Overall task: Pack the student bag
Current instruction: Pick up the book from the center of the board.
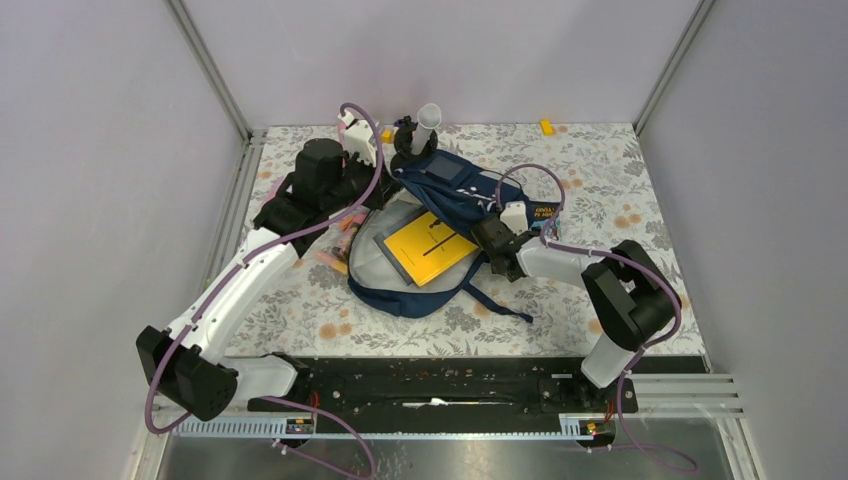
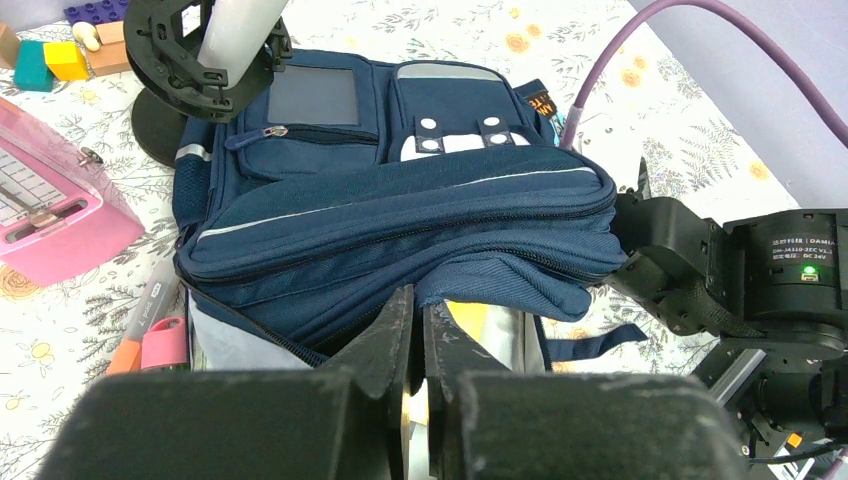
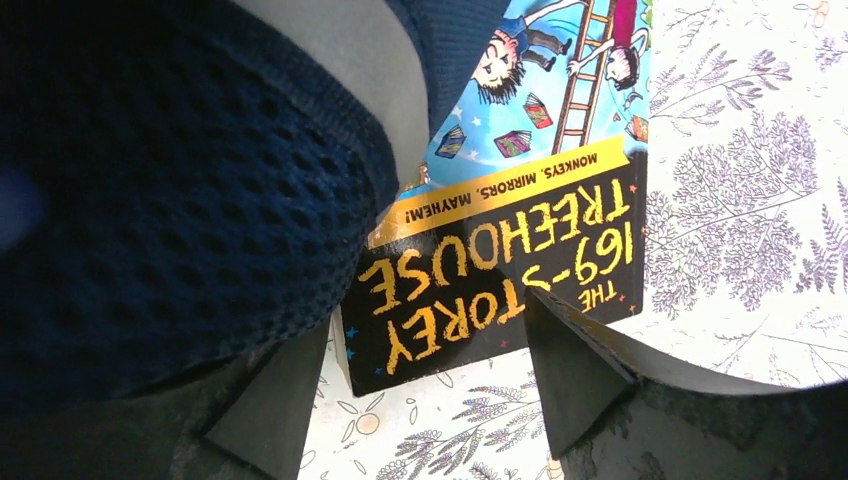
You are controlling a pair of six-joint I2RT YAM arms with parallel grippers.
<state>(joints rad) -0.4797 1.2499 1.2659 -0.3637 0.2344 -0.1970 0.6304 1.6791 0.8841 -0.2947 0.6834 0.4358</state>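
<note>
The navy student bag (image 1: 440,200) lies in the middle of the table with its main compartment open. A yellow notebook (image 1: 430,247) rests on the grey lining. My left gripper (image 1: 372,205) is at the bag's left side. In the left wrist view it (image 2: 420,300) is shut on the edge of the bag's (image 2: 400,210) raised flap, with yellow (image 2: 470,318) showing beneath. My right gripper (image 1: 490,240) is open at the bag's right edge. In the right wrist view it (image 3: 425,390) is empty, its fingers astride the corner of a "169-Storey Treehouse" book (image 3: 500,260) lying beside the bag's mesh padding (image 3: 180,200).
A black stand with a white cylinder (image 1: 420,128) stands behind the bag. A pink box (image 2: 50,210), markers (image 2: 150,330) and toy blocks (image 2: 65,58) lie left of the bag. A yellow block (image 1: 546,126) sits at the back right. Walls enclose the table.
</note>
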